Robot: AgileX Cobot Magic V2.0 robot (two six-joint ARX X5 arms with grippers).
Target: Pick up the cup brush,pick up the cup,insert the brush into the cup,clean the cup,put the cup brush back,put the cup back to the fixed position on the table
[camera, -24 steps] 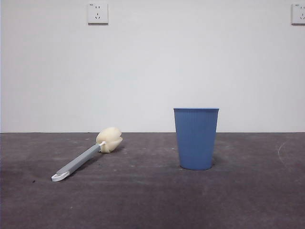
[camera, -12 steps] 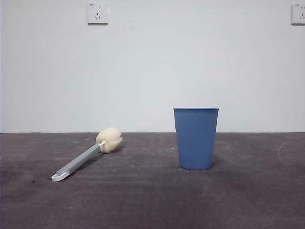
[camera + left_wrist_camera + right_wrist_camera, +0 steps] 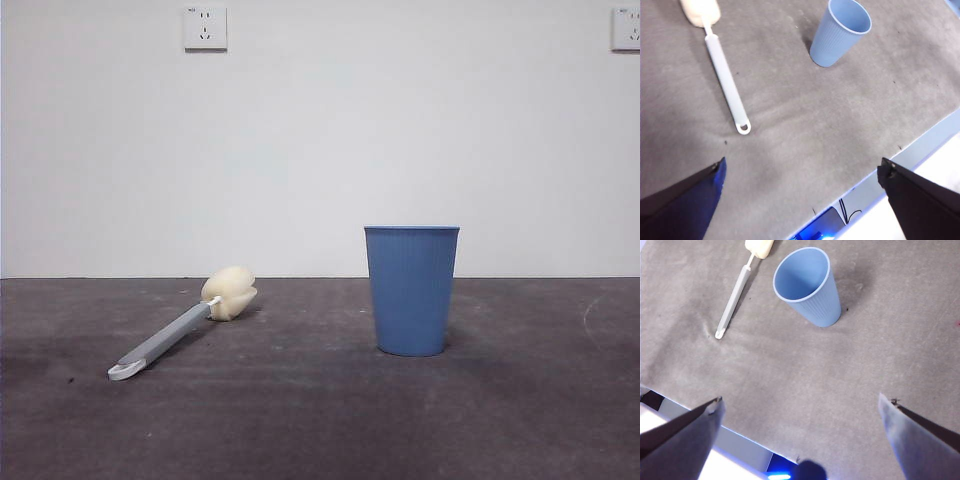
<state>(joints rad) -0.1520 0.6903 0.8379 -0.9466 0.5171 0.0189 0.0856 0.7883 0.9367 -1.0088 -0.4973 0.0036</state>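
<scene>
Cup (image 3: 411, 290) upright on desk (image 3: 320, 420). Cup brush (image 3: 185, 325) lies flat, well apart to its side, sponge head toward the wall. My left tool (image 3: 800, 200) and right tool (image 3: 800, 440) hover above, both released, holding nothing.

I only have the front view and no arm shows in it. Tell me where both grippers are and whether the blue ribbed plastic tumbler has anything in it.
Observer: Both wait high above the table. The left gripper is open, its fingers spread wide, holding nothing.
Operator: Give me the right one.
Observer: The right gripper is also open and holds nothing, looking down on the blue ribbed plastic tumbler.
Operator: Report the tumbler's inside.
Observer: Empty; the right wrist view shows only bare blue inside.
Operator: Now the brush.
Observer: The grey-handled cup brush with the cream sponge head lies flat, apart from the tumbler.
</scene>
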